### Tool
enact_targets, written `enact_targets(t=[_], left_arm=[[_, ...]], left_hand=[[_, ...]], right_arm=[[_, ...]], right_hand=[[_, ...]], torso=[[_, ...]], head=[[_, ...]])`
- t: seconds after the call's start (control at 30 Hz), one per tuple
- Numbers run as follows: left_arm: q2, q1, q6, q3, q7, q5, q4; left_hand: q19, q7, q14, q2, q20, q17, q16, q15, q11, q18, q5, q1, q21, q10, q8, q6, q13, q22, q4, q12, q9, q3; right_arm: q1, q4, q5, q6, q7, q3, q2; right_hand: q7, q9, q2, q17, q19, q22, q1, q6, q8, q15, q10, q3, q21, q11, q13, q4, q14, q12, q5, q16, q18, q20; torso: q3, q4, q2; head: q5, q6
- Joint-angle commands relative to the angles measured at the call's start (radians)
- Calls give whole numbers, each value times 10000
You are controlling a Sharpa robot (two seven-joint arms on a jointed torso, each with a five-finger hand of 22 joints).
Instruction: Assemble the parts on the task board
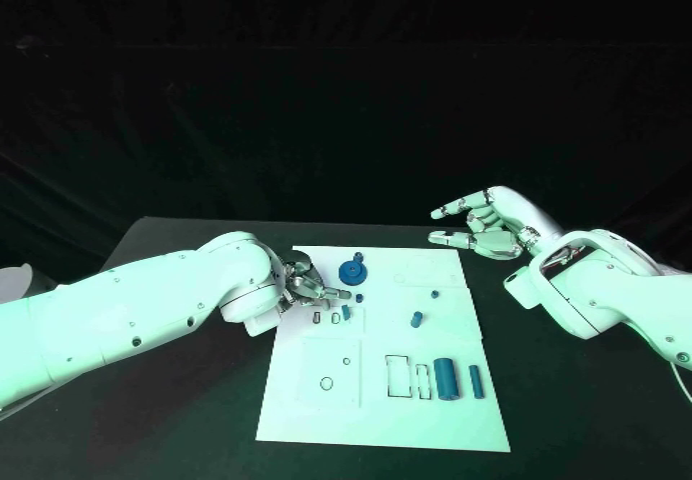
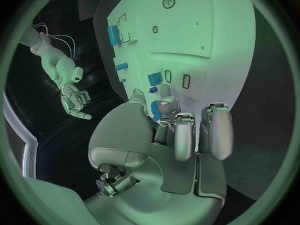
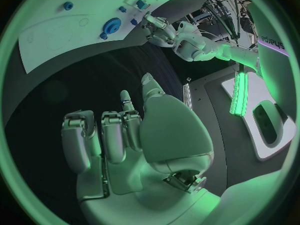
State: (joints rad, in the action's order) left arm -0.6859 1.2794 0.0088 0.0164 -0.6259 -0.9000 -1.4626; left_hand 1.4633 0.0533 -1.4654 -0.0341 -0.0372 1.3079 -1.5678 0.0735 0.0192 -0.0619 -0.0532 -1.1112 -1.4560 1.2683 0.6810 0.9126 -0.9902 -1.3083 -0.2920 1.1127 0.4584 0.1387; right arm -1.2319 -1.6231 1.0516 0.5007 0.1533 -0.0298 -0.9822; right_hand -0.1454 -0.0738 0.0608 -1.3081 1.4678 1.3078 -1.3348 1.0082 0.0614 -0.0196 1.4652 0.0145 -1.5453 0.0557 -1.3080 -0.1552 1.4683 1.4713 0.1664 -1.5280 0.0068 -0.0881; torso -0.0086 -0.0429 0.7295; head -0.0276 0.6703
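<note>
Dark room, black table (image 1: pixel 173 420); we have the white task board (image 1: pixel 433 420) lying in the middle of it, long side running away from us. Our left arm (image 1: pixel 130 320) reaches in over the board's left edge, our right arm (image 1: pixel 606 290) sits off the board's far right corner. Left hand (image 1: pixel 306 288) is low over the board with fingers curled toward a small blue part (image 2: pixel 154 112) at the fingertips; we cannot tell whether it is actually pinched or only touched. Right hand (image 1: pixel 488 225) hovers above the table, fingers spread, holding nothing. On the board: a blue gear (image 1: pixel 353 271) near the far end, two blue cylinders (image 1: pixel 446 377) lying near the right edge, and small blue pegs (image 1: pixel 417 320) scattered mid-board. Several outlined slots look unfilled, so we judge the assembly early, most parts still to seat.
</note>
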Motion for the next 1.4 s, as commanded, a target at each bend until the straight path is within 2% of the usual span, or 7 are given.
enact_targets(t=[0.03, 0.17, 0.47, 0.6, 1.0, 1.4], left_arm=[[176, 27, 580, -2, -198, -417, 174], [386, 37, 797, 0, -214, -485, 392], [798, 42, 1064, 1, -236, -518, 795], [949, 43, 1236, 4, -257, -521, 973], [1192, 39, 1569, 21, -342, -543, 1209], [1377, 34, 1689, 28, -354, -697, 1300]], left_hand=[[359, -52, -1054, -126, 82, 2629, -30, 72, 18, 208, 47, 17, -88, 146, 108, -15, -209, -619, 4, 191, 106, 123], [410, -76, -1054, -164, 101, 2629, -30, 90, 39, 237, 45, -16, -173, 229, 204, -40, -358, -770, 12, 324, 213, 237], [498, -122, -1054, -282, 129, 2629, -30, 118, 80, 287, 11, -271, -317, 394, 377, -64, -650, -1031, 38, 583, 438, 345], [512, -130, -1054, -367, 134, 2629, -30, 127, 87, 295, -192, -537, -345, 421, 437, -122, -722, -1084, 59, 645, 567, 316], [544, -144, -1054, -344, 137, 2629, -30, 132, 97, 314, -222, -611, -396, 502, 494, -112, -864, -1180, 53, 767, 653, 354], [556, -179, -1054, -473, 165, 2629, -30, 163, 132, 323, -295, -1049, -423, 573, 579, -164, -994, -1237, 120, 886, 876, 146]], right_arm=[[-2, 36, 135, -278, -165, 3, 38], [-1, 81, 160, -342, -177, 8, 72], [4, 140, 211, -417, -228, 14, 142], [8, 149, 216, -471, -260, 18, 167], [19, 198, 219, -590, -318, 24, 204], [39, 220, 211, -677, -297, 27, 227]], right_hand=[[34, -9, -4, -1620, 693, 2036, -90, 43, 44, 31, 606, 51, 65, 5, -2096, -9, 801, -65, 63, 45, 77, -23], [39, -9, 36, -1608, 687, 2022, 42, 45, 38, 25, 601, 196, 76, 2, -2086, -77, 800, -82, 124, 56, 81, -16], [41, -8, 44, -1599, 685, 2018, 100, 44, 36, 23, 603, 258, 79, 0, -2086, -115, 799, -81, 146, 63, 81, -13], [42, -8, 52, -1575, 669, 1989, 139, 43, 36, 22, 593, 302, 96, -1, -2073, -141, 794, -107, 156, 76, 88, -12], [45, -10, 38, -1538, 650, 1953, 190, 49, 38, 20, 577, 349, 117, -3, -2052, -183, 787, -148, 164, 96, 97, -9], [47, -10, -14, -1524, 638, 1931, 196, 53, 39, 18, 570, 357, 130, -6, -2044, -206, 784, -163, 201, 106, 102, -8]], torso=[[-11, 1, 0], [-10, 20, 10], [-5, 13, 10], [-2, 14, 12], [-2, 8, 11], [-4, 12, 7]], head=[[-12, -3], [-20, 11], [39, -17], [37, 7], [50, 47], [20, 72]])
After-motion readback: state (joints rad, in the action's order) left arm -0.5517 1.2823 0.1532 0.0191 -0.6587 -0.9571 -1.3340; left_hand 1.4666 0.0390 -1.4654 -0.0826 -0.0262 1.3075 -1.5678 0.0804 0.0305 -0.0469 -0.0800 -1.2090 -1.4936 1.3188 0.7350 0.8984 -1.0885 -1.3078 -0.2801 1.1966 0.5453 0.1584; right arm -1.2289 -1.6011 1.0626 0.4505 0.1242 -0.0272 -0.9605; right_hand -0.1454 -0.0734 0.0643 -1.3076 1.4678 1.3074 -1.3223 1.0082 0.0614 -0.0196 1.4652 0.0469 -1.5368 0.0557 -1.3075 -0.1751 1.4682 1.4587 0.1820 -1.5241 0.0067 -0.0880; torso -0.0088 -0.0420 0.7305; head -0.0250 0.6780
